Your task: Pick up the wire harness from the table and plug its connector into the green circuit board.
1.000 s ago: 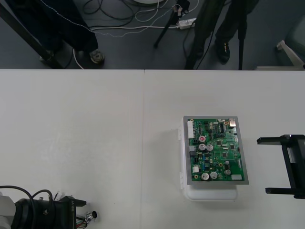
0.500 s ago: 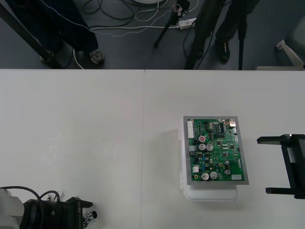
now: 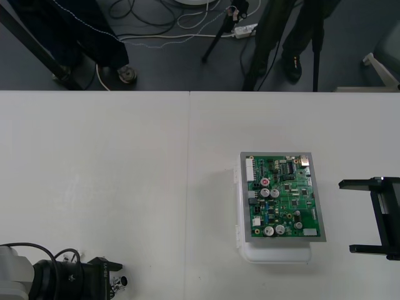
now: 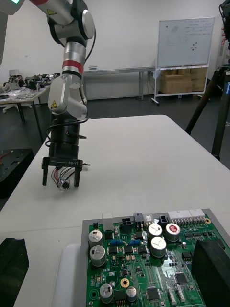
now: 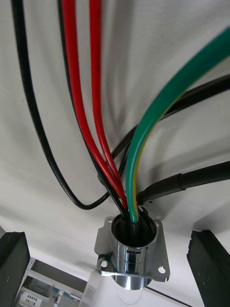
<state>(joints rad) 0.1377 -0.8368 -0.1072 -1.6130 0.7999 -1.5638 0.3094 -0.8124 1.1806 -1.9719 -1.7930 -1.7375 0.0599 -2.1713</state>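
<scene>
**Left hand astride the socket, well left of the board**

Small wire harness of thin red, black and green wires (image 5: pixel 79 120) lies on the plain light desk (image 3: pixel 125 175), well to the left of the green circuit board (image 3: pixel 284 197) and nearer the robot than it. Left hand (image 4: pixel 61 179) is down over it, black fingers (image 5: pixel 12 261) apart, one on either side of the round flanged metal socket (image 5: pixel 132 252), not clamped. The wires fan out from the socket across the desk; which way the plug end lies I cannot tell. Right hand (image 3: pixel 345 216) sits just right of the board, spread wide, empty. Judgement: the left arm is the nearer; closing on the socket comes next, then a long carry rightward to the board
</scene>
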